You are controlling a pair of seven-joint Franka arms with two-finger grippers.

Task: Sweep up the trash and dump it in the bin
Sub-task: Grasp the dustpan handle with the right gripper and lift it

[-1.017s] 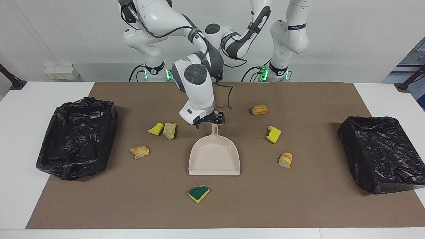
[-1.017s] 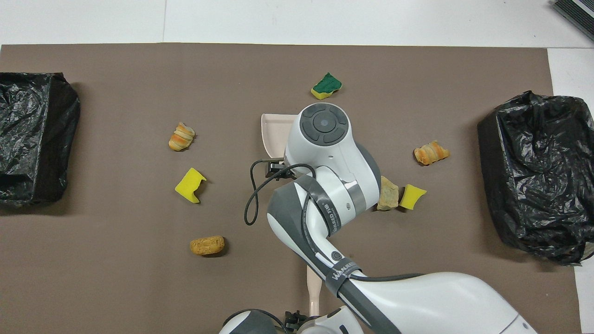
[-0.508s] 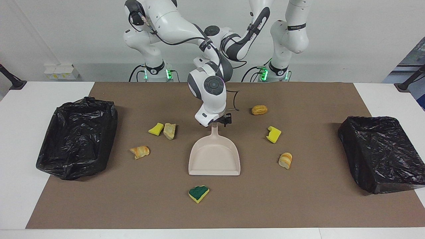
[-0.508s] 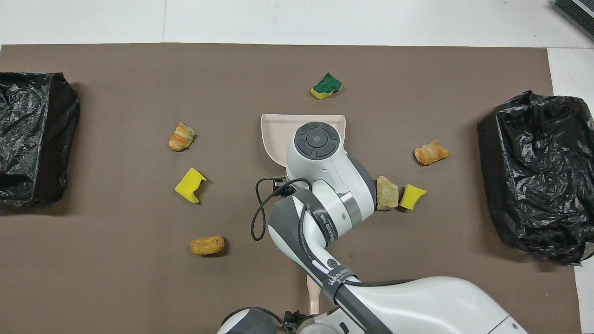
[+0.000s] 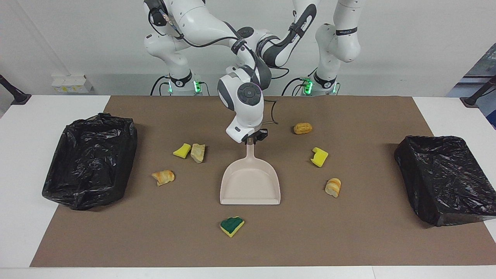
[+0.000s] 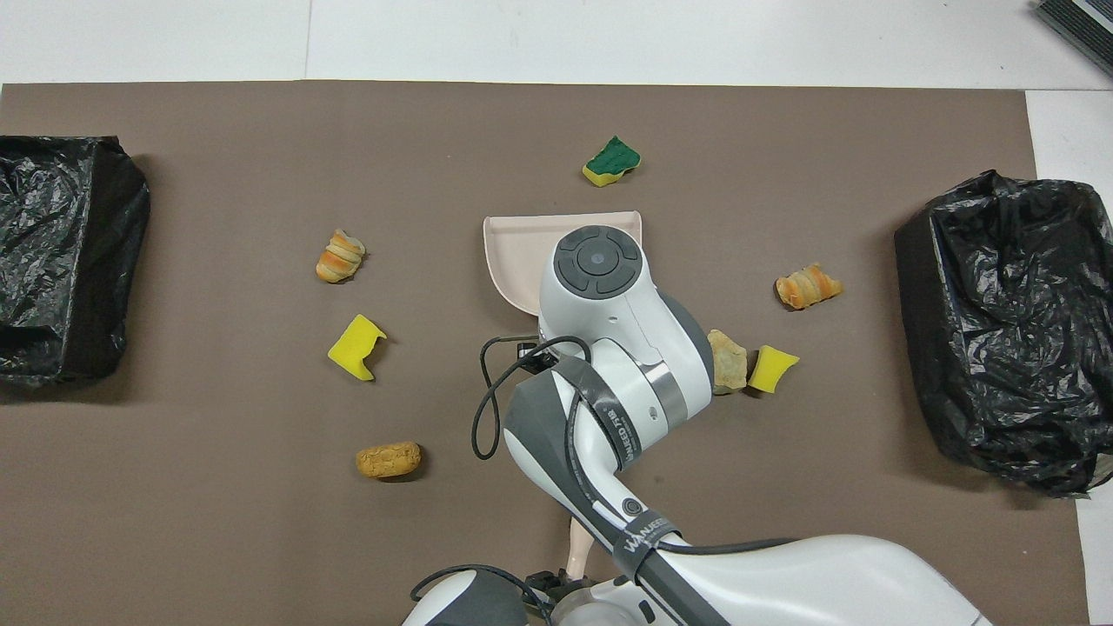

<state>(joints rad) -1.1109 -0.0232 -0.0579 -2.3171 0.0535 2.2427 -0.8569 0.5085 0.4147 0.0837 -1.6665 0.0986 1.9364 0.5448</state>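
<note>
Several trash scraps lie around a beige dustpan (image 5: 250, 184) (image 6: 517, 252) at mid-mat: yellow sponge chunks (image 5: 181, 150) (image 5: 319, 156), a green-topped sponge piece (image 5: 231, 225) (image 6: 611, 161) and bread-like pieces (image 5: 163, 177) (image 5: 333, 187) (image 5: 302, 128). My right gripper (image 5: 252, 139) is shut on the tip of the dustpan's handle, the end nearest the robots; the pan lies flat. In the overhead view my left gripper (image 6: 549, 580) sits at the mat's edge nearest the robots, shut on a beige brush handle (image 6: 578, 543). The right arm hides it in the facing view.
Two bins lined with black bags stand at the mat's ends, one at the right arm's end (image 5: 91, 159) (image 6: 1009, 322), one at the left arm's end (image 5: 445, 178) (image 6: 61, 261). A tan scrap (image 5: 198, 152) touches a yellow chunk beside the right arm's wrist.
My right gripper drew back along the dustpan's handle to its tip and shut on it; the pan turned slightly. My left gripper shut, and the brush handle tilted a little.
</note>
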